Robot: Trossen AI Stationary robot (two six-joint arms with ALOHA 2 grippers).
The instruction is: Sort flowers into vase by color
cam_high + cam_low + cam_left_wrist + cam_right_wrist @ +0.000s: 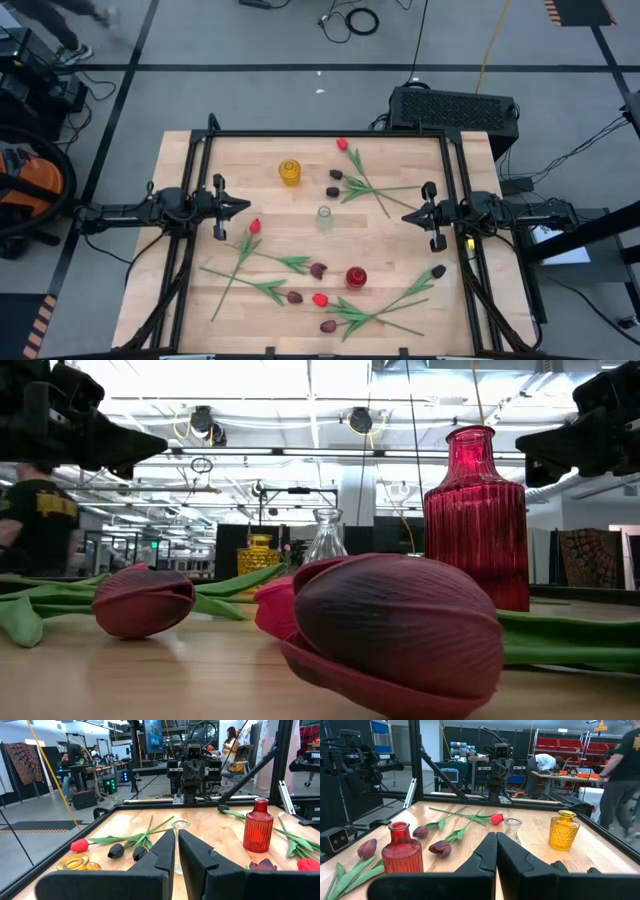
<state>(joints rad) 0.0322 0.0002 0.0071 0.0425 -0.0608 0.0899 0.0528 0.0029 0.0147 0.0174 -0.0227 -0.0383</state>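
tulips (360, 183) lie loose on the wooden table (180, 290), none of them standing in a vase. near the far edge one cluster fans out: a bright red head (342, 144) and two near-black heads (334, 175) with stems crossing toward the right arm. nearer the front, a red tulip (255, 226) lies just beside the left gripper, its stem running toward the near left corner, and further maroon heads (318, 270) sit among long leaves, one red head (320, 299) among them. in the low view a big maroon head (400, 622) fills the foreground.

three vases stand apart: a yellow vase (290, 172) toward the far side, a small clear vase (324, 215) at the table's middle, and a red ribbed vase (356, 277) near the front, among the tulips.

left gripper (243, 206) hovers at the left side of the table, pointing inward, fingers (165, 857) nearly together with a thin gap, holding nothing. right gripper (408, 214) hovers opposite at the right side, fingers (490, 851) pressed together, empty.

people stand among benches in the room behind.
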